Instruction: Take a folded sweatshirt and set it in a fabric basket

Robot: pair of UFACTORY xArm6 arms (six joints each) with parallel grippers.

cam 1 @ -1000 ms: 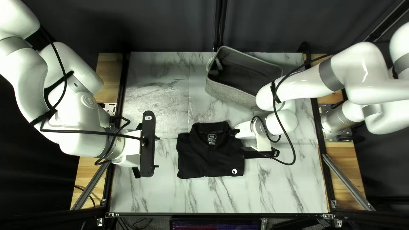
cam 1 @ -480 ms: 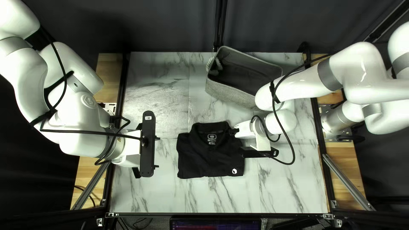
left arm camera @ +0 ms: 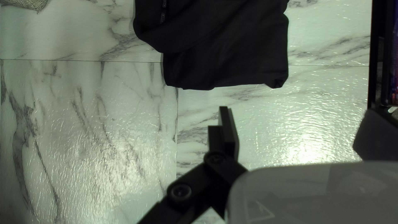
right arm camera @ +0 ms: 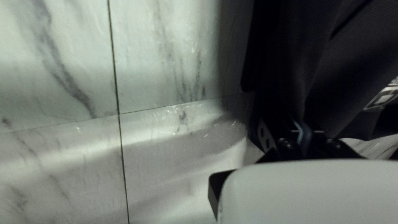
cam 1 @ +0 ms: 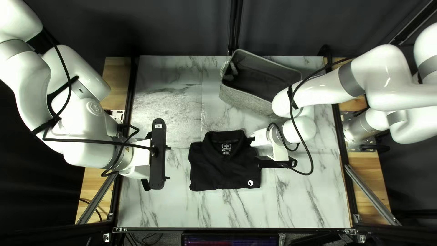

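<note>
Fabric basket (cam 1: 241, 97) is open side up, beyond both sets of jaws toward the table's far edge; folded black sweatshirt (cam 1: 218, 169) (collar and small white mark showing) lies flat on the table, mostly between the two sets of jaws, outside the basket. Right gripper (cam 1: 251, 141) jaws are pinching the sweatshirt's edge near the collar; left gripper (cam 1: 168, 162) jaws are spread, well apart from the cloth.

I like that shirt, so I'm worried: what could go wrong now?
My right gripper is at just one side of the shirt, so lifting there might make it unfold. My right arm looks close to the basket, so it could bump it when moving.
</note>
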